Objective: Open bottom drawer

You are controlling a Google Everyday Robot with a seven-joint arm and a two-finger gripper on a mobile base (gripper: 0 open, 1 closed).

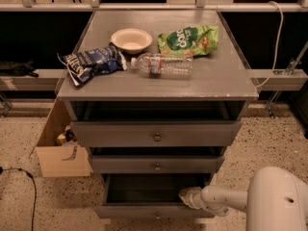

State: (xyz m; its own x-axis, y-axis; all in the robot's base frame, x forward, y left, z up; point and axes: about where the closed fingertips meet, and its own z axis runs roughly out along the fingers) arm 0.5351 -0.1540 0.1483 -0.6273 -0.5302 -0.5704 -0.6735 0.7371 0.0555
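Observation:
The gray cabinet has three drawers. The bottom drawer [154, 211] stands pulled out, its dark inside open to view, and its tiny knob [157, 217] shows at the frame's lower edge. My white arm reaches in from the lower right. My gripper [185, 196] is at the drawer's right front corner, just inside its front panel. The middle drawer [156, 165] and the top drawer [156, 134] are each pulled out a little.
On the cabinet top [226, 76] lie a blue chip bag [91, 62], a cream bowl [131, 39], a clear water bottle [162, 65] and a green snack bag [188, 40]. An open cardboard box [60, 150] stands on the speckled floor at the left. A black cable [26, 186] runs nearby.

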